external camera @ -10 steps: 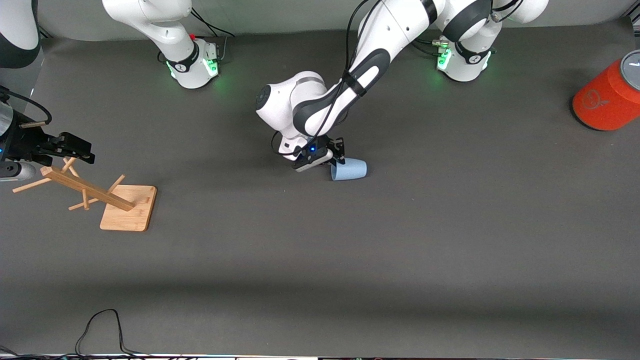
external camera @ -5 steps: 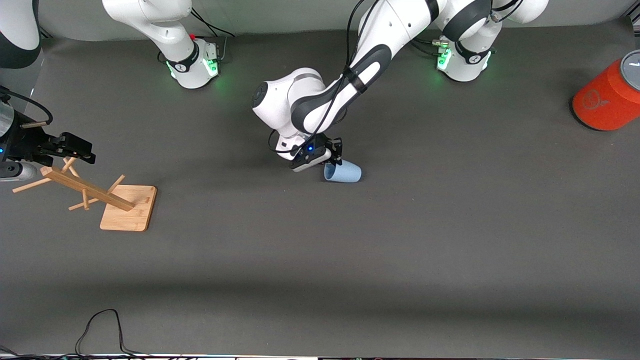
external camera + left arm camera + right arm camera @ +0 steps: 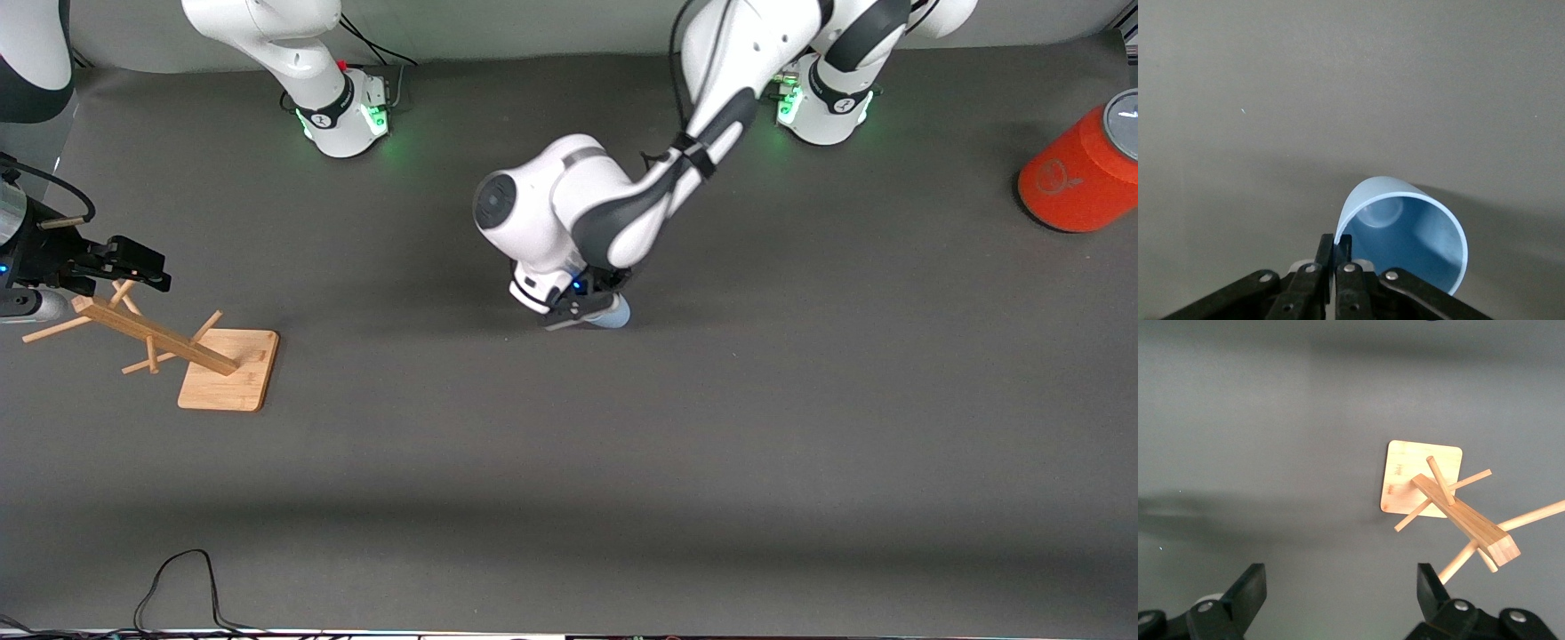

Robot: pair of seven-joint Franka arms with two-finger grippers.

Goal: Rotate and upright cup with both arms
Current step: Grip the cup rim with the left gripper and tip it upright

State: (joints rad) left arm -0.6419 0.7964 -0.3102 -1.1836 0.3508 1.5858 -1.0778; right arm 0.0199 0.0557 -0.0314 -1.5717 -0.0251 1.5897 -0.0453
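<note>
The pale-blue cup [image 3: 616, 314] sits near the table's middle, mostly hidden under the left arm's wrist. My left gripper [image 3: 597, 308] is shut on its rim. In the left wrist view the cup [image 3: 1408, 237] shows its open mouth and inner bottom, tilted, and the thin wall is pinched between the two black fingers [image 3: 1327, 248] of the left gripper [image 3: 1337, 245]. My right gripper [image 3: 140, 265] waits open over the wooden rack at the right arm's end of the table. In the right wrist view the right gripper [image 3: 1341, 587] has nothing between its fingers.
A wooden peg rack [image 3: 147, 333] leans on its square base [image 3: 227, 382] under the right gripper and also shows in the right wrist view [image 3: 1451, 503]. An orange can [image 3: 1080, 178] stands at the left arm's end. A black cable [image 3: 178, 578] lies at the front edge.
The left gripper has closed fully on the cup's rim. The left wrist has swung round over the cup, which has turned from lying on its side and now shows only a sliver.
</note>
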